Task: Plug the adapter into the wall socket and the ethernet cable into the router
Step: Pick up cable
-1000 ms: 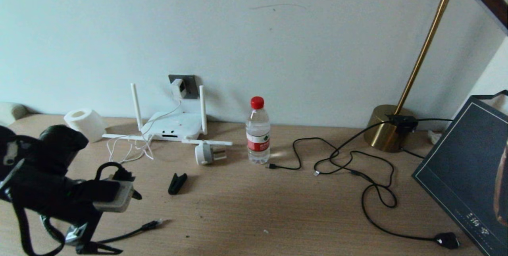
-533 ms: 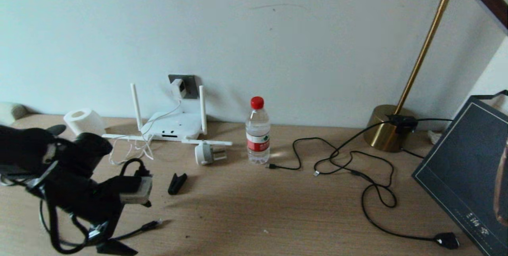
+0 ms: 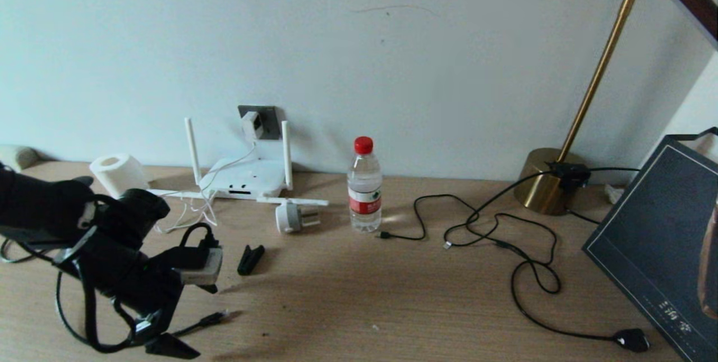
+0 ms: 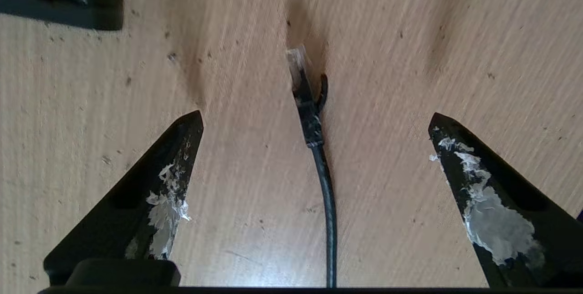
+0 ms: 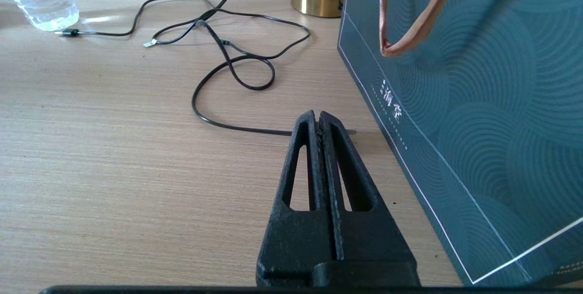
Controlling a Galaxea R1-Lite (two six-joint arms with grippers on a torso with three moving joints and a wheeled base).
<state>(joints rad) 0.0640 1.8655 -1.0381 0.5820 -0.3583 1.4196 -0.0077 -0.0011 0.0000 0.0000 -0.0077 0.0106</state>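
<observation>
The white adapter (image 3: pixel 252 124) sits in the dark grey wall socket (image 3: pixel 269 117), and its thin white cord drops to the router (image 3: pixel 247 178), a flat white box with stick antennas. The black ethernet cable (image 4: pixel 325 184) lies on the desk, its clear clip connector (image 4: pixel 297 64) pointing away from my wrist; the head view shows that tip (image 3: pixel 217 316) at the front left. My left gripper (image 4: pixel 315 118) hangs open just above the cable, one finger on each side, not touching it. My right gripper (image 5: pixel 317 114) rests shut and empty on the desk beside the bag.
A water bottle (image 3: pixel 364 185), a round grey-white plug (image 3: pixel 291 218), a black clip (image 3: pixel 250 259) and a toilet roll (image 3: pixel 119 174) stand near the router. Thin black cords (image 3: pixel 493 227) loop toward the brass lamp base (image 3: pixel 547 181). A dark teal bag (image 3: pixel 662 238) stands at the right.
My left arm has swung to the right and toward the ethernet connector; its fingers now straddle the cable. The cable, adapter and right arm have not moved.
</observation>
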